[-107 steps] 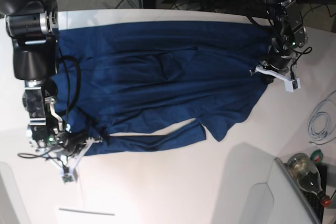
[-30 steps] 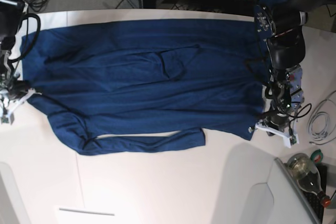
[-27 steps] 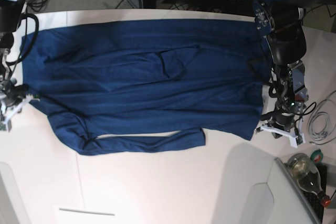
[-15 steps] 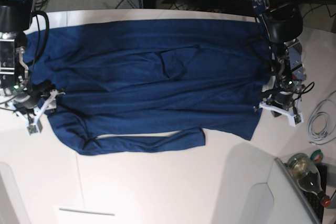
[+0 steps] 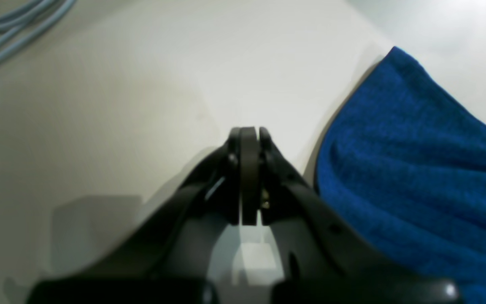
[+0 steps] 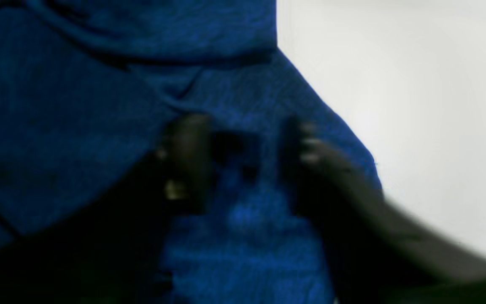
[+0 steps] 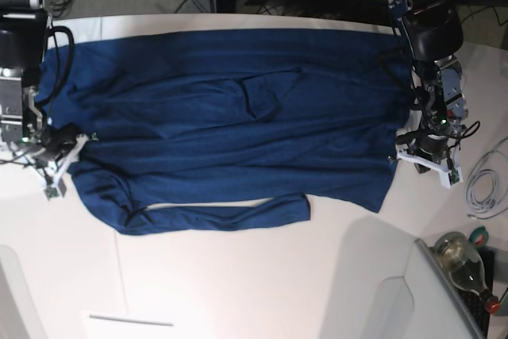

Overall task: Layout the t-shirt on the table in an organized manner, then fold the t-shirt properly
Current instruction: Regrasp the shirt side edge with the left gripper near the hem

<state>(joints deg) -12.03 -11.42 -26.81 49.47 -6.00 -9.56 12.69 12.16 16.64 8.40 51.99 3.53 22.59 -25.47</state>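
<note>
Your left gripper [image 5: 249, 139] sits closed and empty beside the t-shirt [image 7: 222, 125] hem. Right gripper [image 6: 243, 147] straddles cloth, jaws apart; grip unclear.

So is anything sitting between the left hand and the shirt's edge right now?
Nothing visible. The left hand, fingers shut and empty, sits over bare white tabletop just beside the dark navy-blue thin-fabric t-shirt, with only open table between them.

the white table [image 7: 238, 275] bears the navy t-shirt [image 7: 230, 117] spread flat, a grey cable [image 7: 484, 184] beside it.
</note>
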